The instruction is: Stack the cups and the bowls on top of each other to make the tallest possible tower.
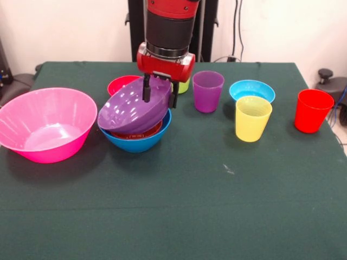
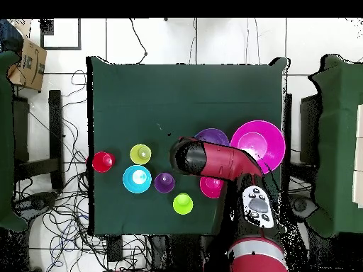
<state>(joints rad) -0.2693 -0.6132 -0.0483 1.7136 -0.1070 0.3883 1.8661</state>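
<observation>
My gripper (image 1: 160,97) is open at the far rim of the large purple bowl (image 1: 135,108), which is tilted. The purple bowl rests on the tower: the medium blue bowl (image 1: 138,143) with a reddish-orange bowl (image 1: 135,134) nested in it. The very large pink bowl (image 1: 46,124) stands to the left. The small red bowl (image 1: 122,84) and the lime green cup (image 1: 183,86) are behind the gripper. The purple cup (image 1: 208,91), light blue bowl (image 1: 252,89), yellow cup (image 1: 252,118) and red cup (image 1: 313,110) stand to the right.
In the overhead view the arm (image 2: 220,163) covers the tower; the purple bowl's rim (image 2: 213,134) and the pink bowl (image 2: 259,144) show beside it. The green table (image 1: 179,211) stretches towards the near edge. Cables lie on the floor around it.
</observation>
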